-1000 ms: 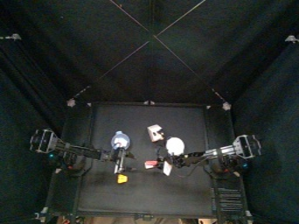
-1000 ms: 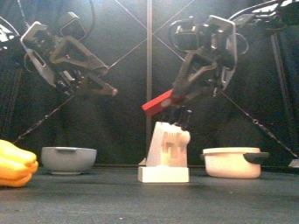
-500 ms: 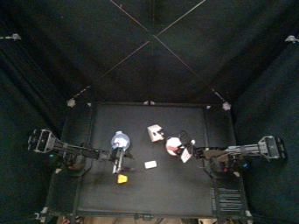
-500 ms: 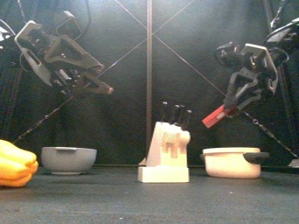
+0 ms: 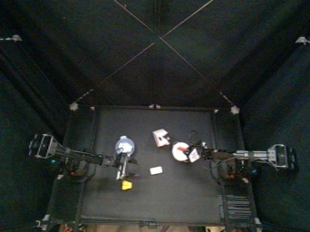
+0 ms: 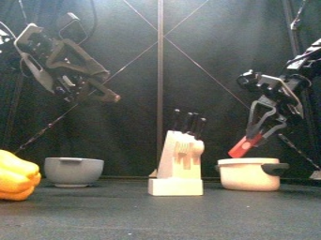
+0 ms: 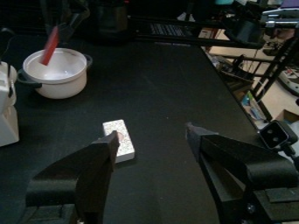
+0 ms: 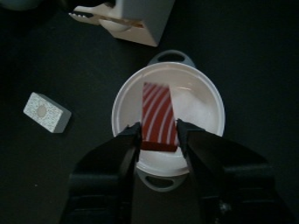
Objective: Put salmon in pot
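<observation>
top view: the right gripper (image 5: 194, 153) hangs over the pot (image 5: 184, 152), red showing at the pot.

front view: the salmon (image 6: 245, 145) slants just above the pot's (image 6: 250, 174) rim, not yet down.

left wrist view: the left gripper (image 7: 152, 156) rests wide and empty, well apart from the pot (image 7: 56, 72).

right wrist view: the jaws flank the salmon (image 8: 160, 115) over the pot (image 8: 205, 109); whether they grip it i cannot tell. only the drop seems left.
</observation>
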